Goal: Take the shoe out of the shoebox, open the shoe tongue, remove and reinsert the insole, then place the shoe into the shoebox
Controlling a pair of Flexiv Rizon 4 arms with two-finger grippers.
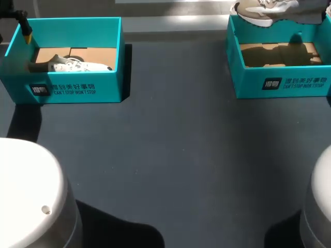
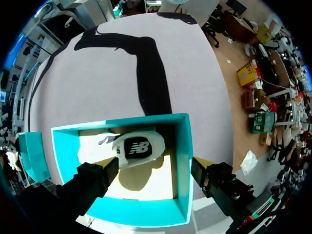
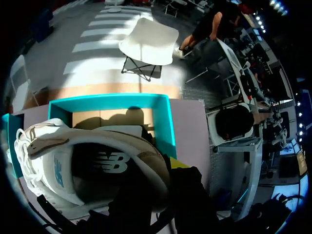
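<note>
Dark grey tabletop [image 1: 176, 155], w/ two teal boxes along its far edge.

Head view: the left box [image 1: 77, 90] holds the white shoe [image 1: 77, 65]. The left fingers [image 1: 27, 35] hang at that box's far-left corner, clear of the shoe. The right box [image 1: 279, 82] is empty. The tan shoe [image 1: 261, 11] hangs above its back wall, prob. lifted out so tongue & insole can be worked outside the box.

Left wrist view: the left fingers [image 2: 95, 178] are wide apart, one inside the left box [image 2: 185, 146], the other outside its wall, gripping nothing. The white shoe [image 2: 141, 146] lies just ahead, opening up. Reads as a waiting pose.

Right wrist view: the right fingers [image 3: 187, 187] are clamped on the tan shoe [image 3: 73, 161] at the rim of its opening. Exact contact is lost in shadow, but a rim pinch would leave the tongue free. The insole [image 3: 105, 163] sits inside the shoe. The right box [image 3: 161, 117] lies beyond the shoe. For this shoe, I judge take-out done, tongue next.
</note>
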